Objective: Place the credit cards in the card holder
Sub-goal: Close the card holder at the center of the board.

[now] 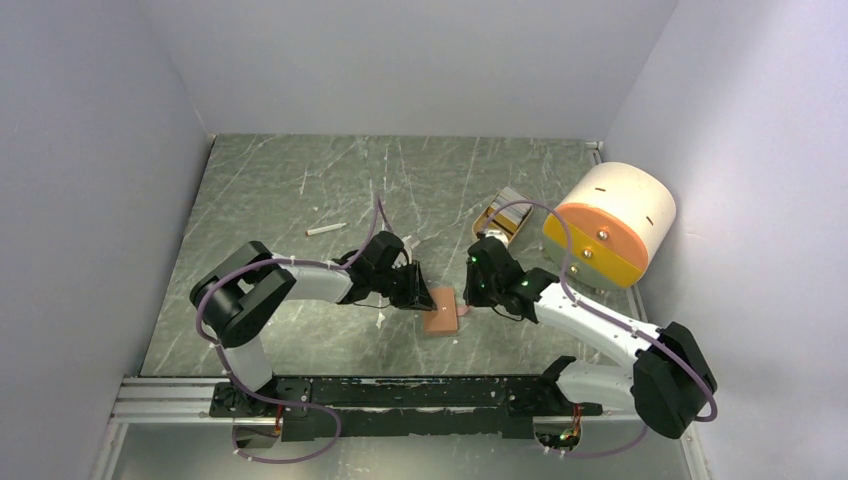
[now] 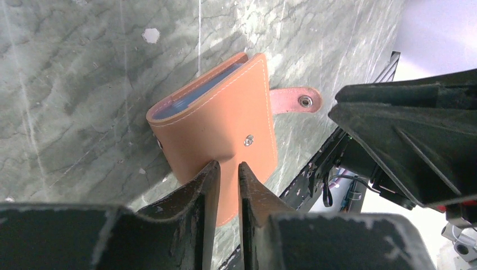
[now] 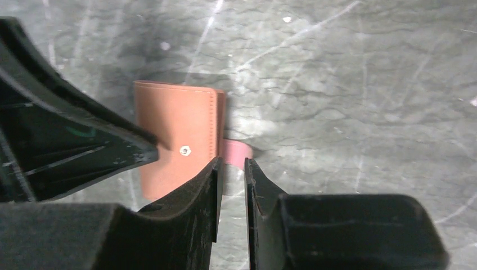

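The card holder (image 1: 441,311) lies folded on the bench (image 1: 300,180), its unfastened strap (image 3: 236,151) reaching toward the right pincer (image 3: 232,162), which is nearly shut and empty. The left pincer (image 2: 228,166), equally narrowed, sits on its cover.

The left arm (image 1: 300,275) and right arm (image 1: 590,320) both bend inward, low, towards the reddish-brown leather card holder (image 1: 441,312). The left gripper (image 1: 415,288), its fingers (image 2: 202,191) nearly together, rests its tips on the holder's cover. The right gripper (image 1: 468,296), equally narrowed, sits at the holder's strap side.
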Action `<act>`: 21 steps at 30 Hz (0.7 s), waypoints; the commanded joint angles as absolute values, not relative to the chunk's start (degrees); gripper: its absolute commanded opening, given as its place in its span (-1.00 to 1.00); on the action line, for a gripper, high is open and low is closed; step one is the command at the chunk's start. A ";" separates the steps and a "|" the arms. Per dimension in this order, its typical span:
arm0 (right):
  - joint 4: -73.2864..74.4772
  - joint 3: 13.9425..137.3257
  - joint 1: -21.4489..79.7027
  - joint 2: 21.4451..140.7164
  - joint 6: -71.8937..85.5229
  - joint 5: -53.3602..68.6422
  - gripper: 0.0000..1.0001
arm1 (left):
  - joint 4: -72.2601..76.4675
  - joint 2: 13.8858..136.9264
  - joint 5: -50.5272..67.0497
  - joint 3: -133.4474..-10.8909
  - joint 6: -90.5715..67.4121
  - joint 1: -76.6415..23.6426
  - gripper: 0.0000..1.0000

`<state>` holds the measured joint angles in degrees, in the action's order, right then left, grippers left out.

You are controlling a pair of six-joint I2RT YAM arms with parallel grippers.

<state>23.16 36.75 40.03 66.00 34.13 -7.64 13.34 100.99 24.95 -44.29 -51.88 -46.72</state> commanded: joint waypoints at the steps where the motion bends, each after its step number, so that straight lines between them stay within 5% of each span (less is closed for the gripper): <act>1: 26.35 37.99 39.73 67.63 32.13 -12.28 -0.50 | 9.87 101.58 23.95 -44.13 -51.22 -47.08 -0.50; 21: 20.96 34.28 39.55 68.29 34.35 -7.11 -0.81 | 11.25 100.69 24.52 -43.52 -51.94 -47.46 -0.50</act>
